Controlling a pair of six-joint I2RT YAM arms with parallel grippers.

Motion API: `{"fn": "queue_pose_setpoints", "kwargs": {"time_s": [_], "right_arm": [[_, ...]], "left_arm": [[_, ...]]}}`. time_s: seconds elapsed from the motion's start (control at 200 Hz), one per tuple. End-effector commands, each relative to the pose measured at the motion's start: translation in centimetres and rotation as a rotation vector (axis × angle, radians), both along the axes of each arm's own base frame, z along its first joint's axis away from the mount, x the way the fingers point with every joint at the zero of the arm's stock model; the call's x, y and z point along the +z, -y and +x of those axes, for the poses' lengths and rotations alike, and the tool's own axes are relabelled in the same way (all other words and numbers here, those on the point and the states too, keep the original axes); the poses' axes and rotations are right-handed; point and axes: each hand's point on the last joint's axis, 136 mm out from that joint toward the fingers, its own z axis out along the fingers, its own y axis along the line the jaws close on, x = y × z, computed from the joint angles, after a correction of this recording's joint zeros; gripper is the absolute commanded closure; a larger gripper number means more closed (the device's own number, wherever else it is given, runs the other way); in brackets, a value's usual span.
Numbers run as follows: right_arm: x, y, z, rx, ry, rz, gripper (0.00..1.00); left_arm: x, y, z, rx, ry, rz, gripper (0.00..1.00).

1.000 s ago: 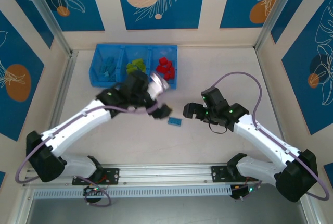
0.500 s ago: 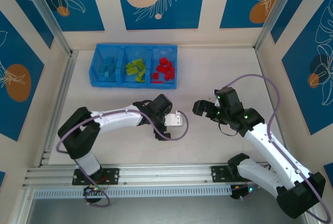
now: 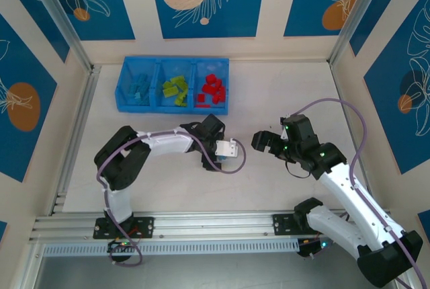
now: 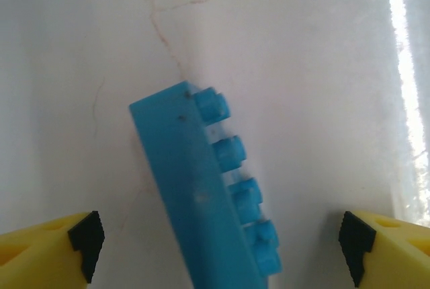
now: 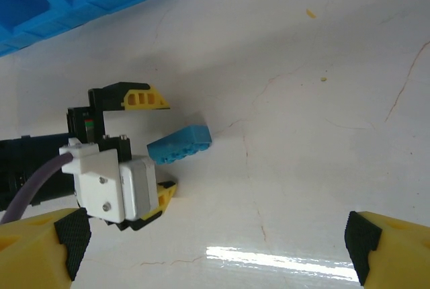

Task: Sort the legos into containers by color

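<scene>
A blue lego (image 4: 195, 188) is straddled, untouched, by the released left fingers (image 4: 80, 238), midway between the worktop's (image 4: 322, 67) side edges. The right fingers (image 5: 366, 242) are held spread; nothing is grasped.

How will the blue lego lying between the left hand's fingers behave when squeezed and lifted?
The blue lego looks like hard moulded plastic, so it is likely stiff and light. It lies skewed between the open fingers of the left hand, so closing may twist it before it seats. The table is glossy, so it could slide rather than tip.
</scene>
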Motion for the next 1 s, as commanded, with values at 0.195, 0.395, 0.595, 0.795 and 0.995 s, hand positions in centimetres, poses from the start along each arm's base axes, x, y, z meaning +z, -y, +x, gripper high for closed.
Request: {"fn": "queue_pose_setpoints", "kwargs": {"time_s": [0.195, 0.395, 0.595, 0.795, 0.995], "right_arm": [[-0.3, -0.4, -0.2, 0.027, -0.011, 0.019, 0.01], [-0.7, -0.4, -0.5, 0.030, -0.028, 0.022, 0.00], [-0.4, -0.6, -0.5, 0.027, -0.024, 0.039, 0.00], [0.8, -0.7, -0.3, 0.018, 0.013, 0.072, 0.01], [0.4, -0.9, 0.0, 0.011, 0.009, 0.083, 0.00]], "left_arm": [[-0.9, 0.4, -0.3, 0.030, -0.116, -0.015, 0.40], [-0.2, 0.1, -0.2, 0.072, -0.146, -0.045, 0.72], [2.5, 0.0, 0.8, 0.166, -0.129, -0.148, 0.86], [12.0, -3.1, 5.7, 0.513, -0.114, -0.474, 0.90], [21.1, -12.8, 13.0, 0.976, 0.018, -0.743, 0.90]]}}
